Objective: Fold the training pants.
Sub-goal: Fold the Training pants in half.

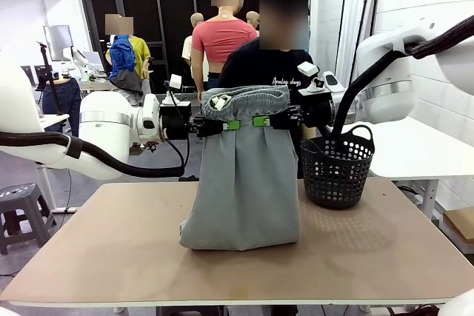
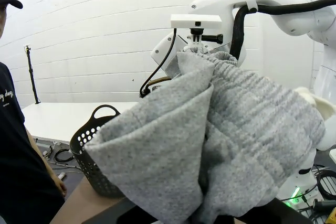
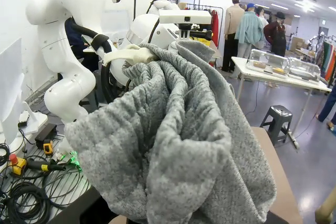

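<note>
My left claw (image 1: pixel 231 125) is clamped on the waistband of the pants (image 1: pixel 244 183), its green pads pinching the grey cloth from the left. My right claw (image 1: pixel 261 120) grips the same waistband just beside it, pinched shut on the cloth from the right. The two claws nearly meet at the middle, level with each other, well above the table (image 1: pixel 111 257).

The pants hang straight down from my grip as a grey panel. Their lower end rests on the table and bunches a little at the left corner. The gathered waistband stands up above my claws, slightly open at the top.

In both wrist views the grey knit covers my fingers (so the pads themselves are hidden there), and the opposite arm shows beyond the cloth.

To the right of the pants a black basket (image 1: pixel 337 168) stands on the table, close to the cloth's right edge but apart from it. To the left and front the tan tabletop is bare, with wide room.

A person (image 1: pixel 266 64) in a dark shirt stands at the far side, directly behind the pants. Beyond are white walls, other tables and a grey stool (image 1: pixel 18 209) on the floor at left.
</note>
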`<state>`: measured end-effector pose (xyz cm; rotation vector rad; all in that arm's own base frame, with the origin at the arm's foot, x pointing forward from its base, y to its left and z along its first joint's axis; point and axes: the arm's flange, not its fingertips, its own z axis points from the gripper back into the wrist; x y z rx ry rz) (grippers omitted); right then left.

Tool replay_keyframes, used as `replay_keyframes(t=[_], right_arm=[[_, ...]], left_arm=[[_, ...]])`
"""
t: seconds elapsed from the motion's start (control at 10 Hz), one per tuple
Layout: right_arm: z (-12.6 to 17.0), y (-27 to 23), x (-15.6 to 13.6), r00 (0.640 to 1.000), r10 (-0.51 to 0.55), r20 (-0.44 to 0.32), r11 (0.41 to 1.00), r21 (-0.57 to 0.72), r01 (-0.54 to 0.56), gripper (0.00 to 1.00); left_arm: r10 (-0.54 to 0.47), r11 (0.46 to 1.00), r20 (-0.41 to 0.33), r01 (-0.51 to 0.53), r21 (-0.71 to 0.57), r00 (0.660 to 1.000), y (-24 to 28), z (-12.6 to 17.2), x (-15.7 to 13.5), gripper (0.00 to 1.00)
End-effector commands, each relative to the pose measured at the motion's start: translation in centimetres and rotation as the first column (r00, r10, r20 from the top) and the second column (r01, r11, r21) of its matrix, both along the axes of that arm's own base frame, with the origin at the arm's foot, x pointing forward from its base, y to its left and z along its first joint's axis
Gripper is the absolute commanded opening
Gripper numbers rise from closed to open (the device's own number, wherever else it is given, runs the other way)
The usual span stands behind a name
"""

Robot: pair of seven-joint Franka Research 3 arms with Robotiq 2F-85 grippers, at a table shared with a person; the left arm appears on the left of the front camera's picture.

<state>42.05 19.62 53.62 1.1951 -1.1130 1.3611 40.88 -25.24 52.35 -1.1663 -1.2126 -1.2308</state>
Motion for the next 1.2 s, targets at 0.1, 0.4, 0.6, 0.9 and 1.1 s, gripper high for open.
replay_keyframes(t=[0.1,0.4,0.6,0.9,1.1], right_arm=[[0.09,-0.06,-0.13,1.000,0.001,0.000,1.000,0.004,-0.001,0.00],[0.09,-0.06,-0.13,1.000,0.001,0.000,1.000,0.004,-0.001,0.00],[0.09,-0.06,-0.13,1.000,0.001,0.000,1.000,0.004,-0.001,0.00],[0.09,-0.06,-0.13,1.000,0.001,0.000,1.000,0.004,-0.001,0.00],[0.09,-0.06,-0.13,1.000,0.001,0.000,1.000,0.004,-0.001,0.00]], left_arm=[[0.005,1.000,0.008,-0.005,0.005,1.000,-0.02,0.29,0.01,0.00],[0.005,1.000,0.008,-0.005,0.005,1.000,-0.02,0.29,0.01,0.00],[0.005,1.000,0.008,-0.005,0.005,1.000,-0.02,0.29,0.01,0.00],[0.005,1.000,0.008,-0.005,0.005,1.000,-0.02,0.29,0.01,0.00],[0.005,1.000,0.008,-0.005,0.005,1.000,-0.02,0.29,0.01,0.00]])
